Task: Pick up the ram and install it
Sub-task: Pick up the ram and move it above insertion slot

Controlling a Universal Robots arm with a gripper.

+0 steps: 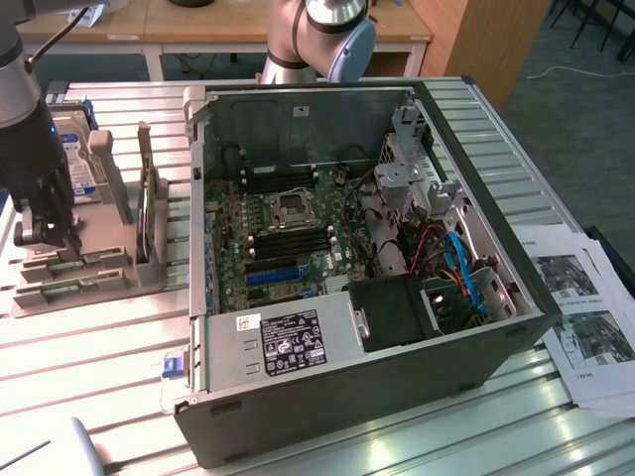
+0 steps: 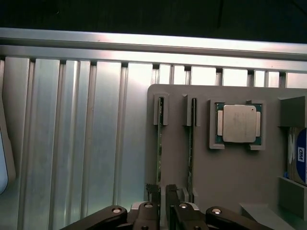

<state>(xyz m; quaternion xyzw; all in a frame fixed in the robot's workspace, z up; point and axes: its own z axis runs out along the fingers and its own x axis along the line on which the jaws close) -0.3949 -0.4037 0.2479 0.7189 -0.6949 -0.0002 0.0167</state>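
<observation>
Pincer (image 1: 48, 238) down on the grey holder (image 1: 89, 283), well apart from the open computer case (image 1: 347, 377).
Exterior view: the holder sits near the ribbed surface's (image 1: 99, 377) edge on the exterior view's left. Wrist view: the ram (image 2: 160, 143) stands on edge in the holder's (image 2: 230, 182) outermost slot, and the pincer (image 2: 162, 194) is open just above its end.

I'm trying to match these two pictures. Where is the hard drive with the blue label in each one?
Exterior view: the hard drive stands upright in the grey holder, on the exterior view's left, beside the open computer case.
Wrist view: the hard drive peeks in past the CPU chip, on the side away from the two ram sticks.
Shared landmark: the grey holder.
</observation>
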